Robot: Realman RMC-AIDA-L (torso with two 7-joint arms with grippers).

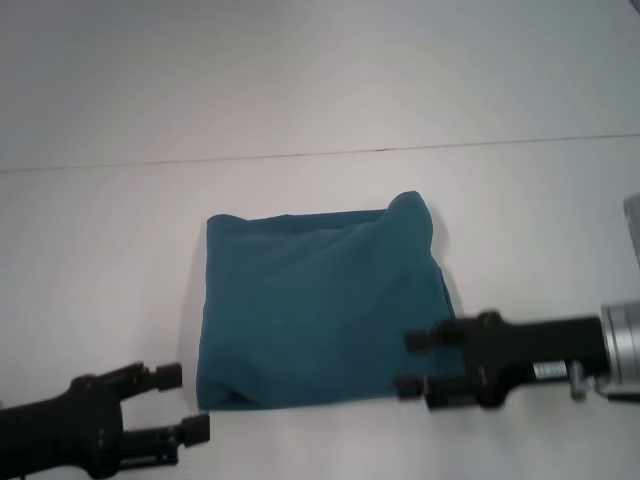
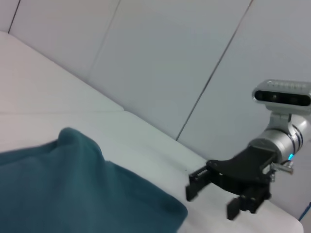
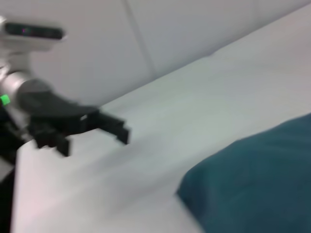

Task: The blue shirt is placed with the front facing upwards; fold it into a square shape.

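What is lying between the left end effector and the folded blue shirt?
Nothing: in the head view only bare white table separates the left end effector, open at the near left, from the blue shirt.

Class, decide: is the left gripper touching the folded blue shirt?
Apart. In the head view, bare table shows between the left gripper and the near-left corner of the blue shirt. The right wrist view also shows it clear of the cloth.
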